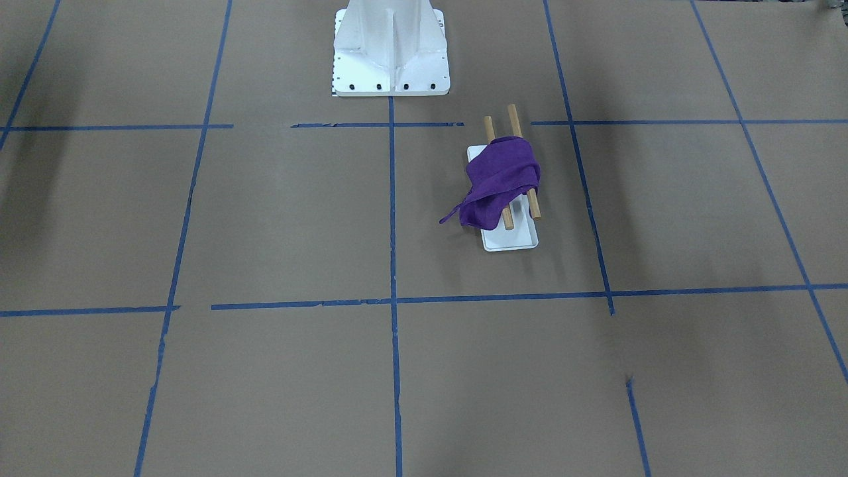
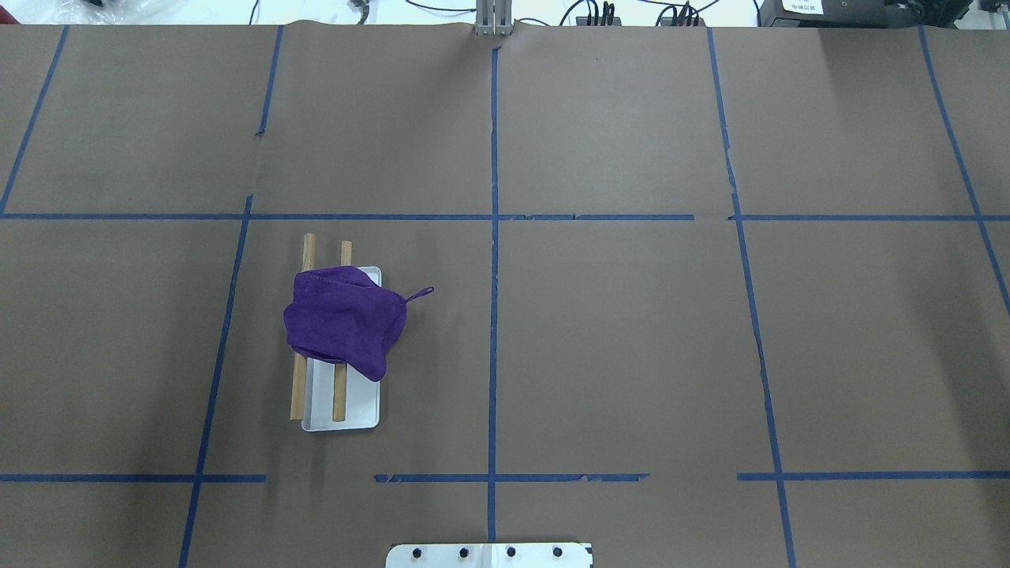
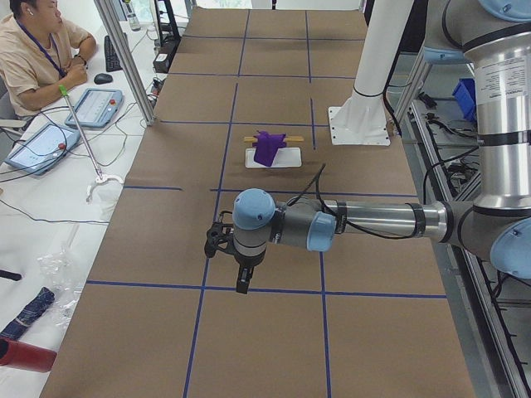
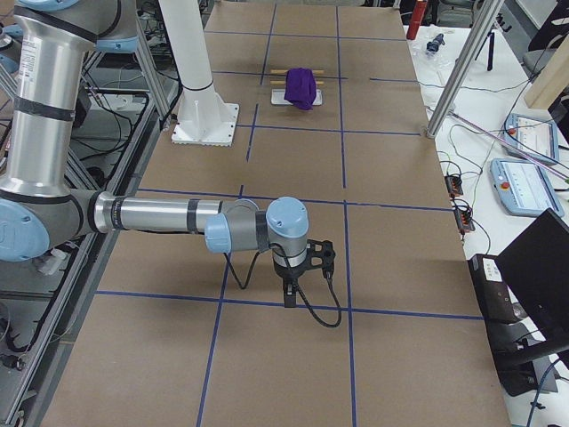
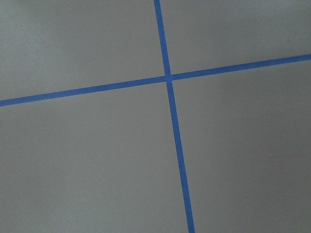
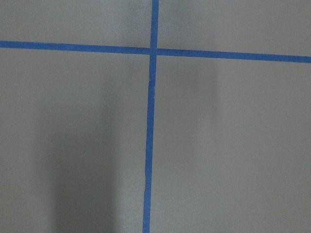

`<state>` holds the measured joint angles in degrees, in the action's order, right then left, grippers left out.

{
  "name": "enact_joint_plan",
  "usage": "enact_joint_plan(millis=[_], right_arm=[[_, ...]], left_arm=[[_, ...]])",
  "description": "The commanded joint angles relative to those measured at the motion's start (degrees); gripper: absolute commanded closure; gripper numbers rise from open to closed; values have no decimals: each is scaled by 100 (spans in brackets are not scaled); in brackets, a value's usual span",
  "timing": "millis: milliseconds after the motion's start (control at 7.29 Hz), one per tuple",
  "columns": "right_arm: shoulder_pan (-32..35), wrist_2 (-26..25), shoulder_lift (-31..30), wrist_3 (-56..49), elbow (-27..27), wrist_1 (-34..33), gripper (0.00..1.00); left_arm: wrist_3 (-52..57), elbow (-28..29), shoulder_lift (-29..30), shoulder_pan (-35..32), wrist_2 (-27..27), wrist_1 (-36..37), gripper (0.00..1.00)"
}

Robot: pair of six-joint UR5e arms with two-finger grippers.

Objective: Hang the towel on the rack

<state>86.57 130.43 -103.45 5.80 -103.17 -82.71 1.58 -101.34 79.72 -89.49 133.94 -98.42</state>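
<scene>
A purple towel (image 1: 500, 179) lies draped across the two wooden rods (image 1: 511, 118) of a small rack with a white base (image 1: 510, 240). It also shows in the overhead view (image 2: 343, 319) and small in the side views (image 3: 268, 147) (image 4: 301, 86). A loop corner hangs off one side. My left gripper (image 3: 241, 282) hangs far from the rack above the brown paper and shows only in the exterior left view. My right gripper (image 4: 289, 298) shows only in the exterior right view. I cannot tell if either is open or shut. Both wrist views show only paper and blue tape.
The white robot pedestal (image 1: 391, 53) stands behind the rack. Blue tape lines (image 2: 494, 237) grid the brown paper. An operator (image 3: 37, 50) sits with teach pendants (image 3: 95, 106) beside the table. Metal posts (image 3: 124, 58) (image 4: 462, 71) stand at the table's long edge.
</scene>
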Motion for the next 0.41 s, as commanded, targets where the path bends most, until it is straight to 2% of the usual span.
enact_joint_plan(millis=[0,275], right_arm=[[0,9,0,0,-1,0,0],[0,9,0,0,-19,0,0]], left_arm=[[0,0,0,2,0,-10,0],[0,-9,9,2,0,-19,0]])
